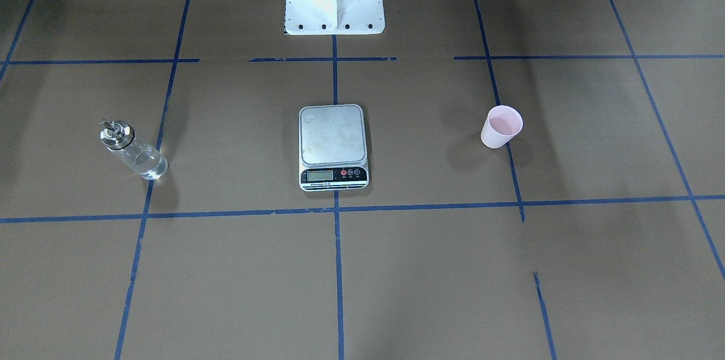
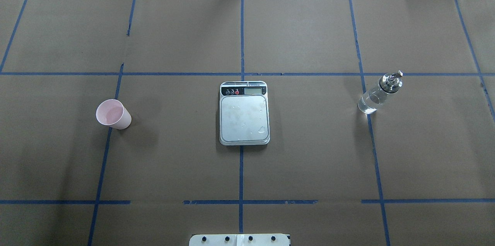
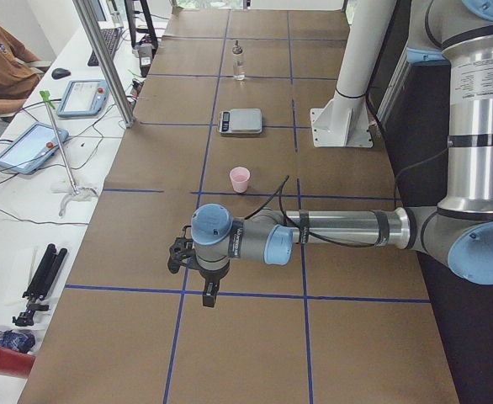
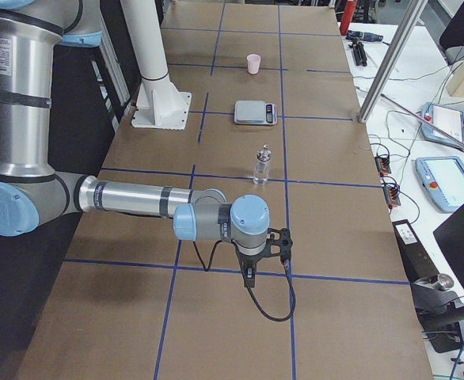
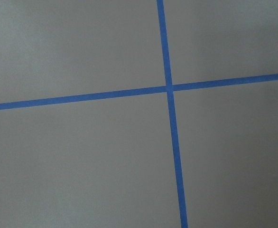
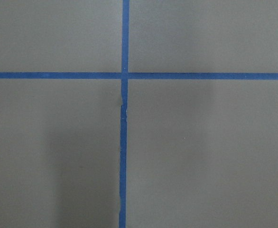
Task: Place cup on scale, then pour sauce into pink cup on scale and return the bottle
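The left gripper (image 3: 209, 296) and the right gripper (image 4: 248, 279) each point down over the brown-paper table (image 2: 309, 161) near its two ends. They show only in the side views, so whether their jaws are spread or closed cannot be told, and both hang well apart from the task's things. In the overhead view the scale (image 2: 244, 113) sits at the centre with its silver platform bare. The cup (image 2: 113, 114) stands upright on the paper at its 9 o'clock, and the bottle (image 2: 377, 96), with clear sauce (image 2: 368, 105) in it, stands at its 3 o'clock, both well apart from the scale.
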Controlling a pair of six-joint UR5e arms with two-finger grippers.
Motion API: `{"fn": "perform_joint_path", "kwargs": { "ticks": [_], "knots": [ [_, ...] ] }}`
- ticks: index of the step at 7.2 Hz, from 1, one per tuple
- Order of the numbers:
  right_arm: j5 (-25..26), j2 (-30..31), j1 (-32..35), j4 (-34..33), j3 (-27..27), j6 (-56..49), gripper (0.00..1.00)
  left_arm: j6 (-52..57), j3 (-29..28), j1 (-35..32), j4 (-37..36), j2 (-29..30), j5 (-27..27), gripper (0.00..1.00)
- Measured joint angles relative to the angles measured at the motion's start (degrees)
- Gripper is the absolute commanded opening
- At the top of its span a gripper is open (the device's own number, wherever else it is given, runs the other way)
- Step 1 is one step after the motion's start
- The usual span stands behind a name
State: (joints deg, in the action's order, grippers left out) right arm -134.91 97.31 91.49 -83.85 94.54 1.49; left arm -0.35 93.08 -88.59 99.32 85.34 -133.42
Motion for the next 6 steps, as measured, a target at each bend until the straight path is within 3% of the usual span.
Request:
{"fn": "perform_joint_path", "kwargs": {
  "ticks": [4, 6],
  "knots": [
    [-0.7, 0.0, 0.0, 0.0, 0.4, -0.1, 1.0, -2.5, 1.9, 0.1, 0.0, 1.1, 0.1, 1.0],
    [-0.8, 0.0, 0.0, 0.0, 0.9, -0.1, 1.0, -3.2, 6.9, 0.3, -0.1, 2.3, 0.2, 1.0]
  ]
}}
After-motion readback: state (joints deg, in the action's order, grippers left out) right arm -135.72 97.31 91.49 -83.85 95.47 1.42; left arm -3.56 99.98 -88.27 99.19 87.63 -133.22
